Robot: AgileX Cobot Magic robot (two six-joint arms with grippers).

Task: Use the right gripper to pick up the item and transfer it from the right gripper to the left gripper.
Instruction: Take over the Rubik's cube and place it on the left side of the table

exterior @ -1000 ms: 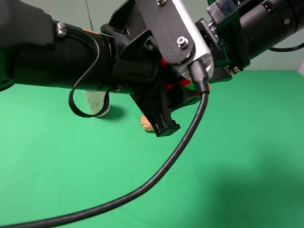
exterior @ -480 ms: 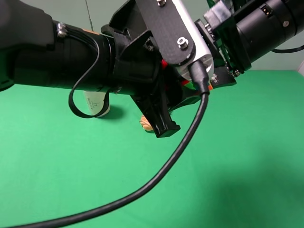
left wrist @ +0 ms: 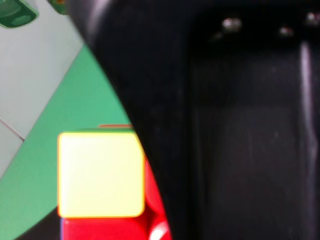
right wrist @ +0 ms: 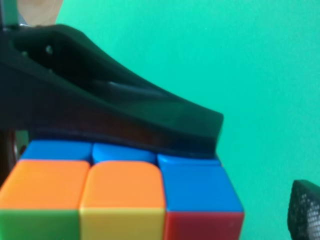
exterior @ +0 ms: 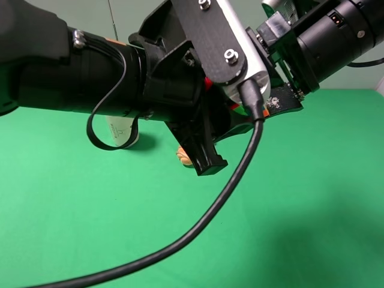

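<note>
The item, a multicoloured puzzle cube, hangs above the green table and is mostly hidden behind my left gripper, which is shut on it. In the left wrist view, yellow and red squares of the cube sit against a black finger. In the right wrist view the cube shows blue, orange, yellow, green and red squares under the left gripper's finger. My right gripper is open at the cube's right side. Its fingertip stands apart from the cube.
A white can and a ribbed orange roll stand on the green table behind the left arm. A thick black cable loops down from the left arm across the table.
The right gripper's fingers have spread open off the cube, its lower finger swinging right. The left gripper has stayed shut on the cube without moving.
</note>
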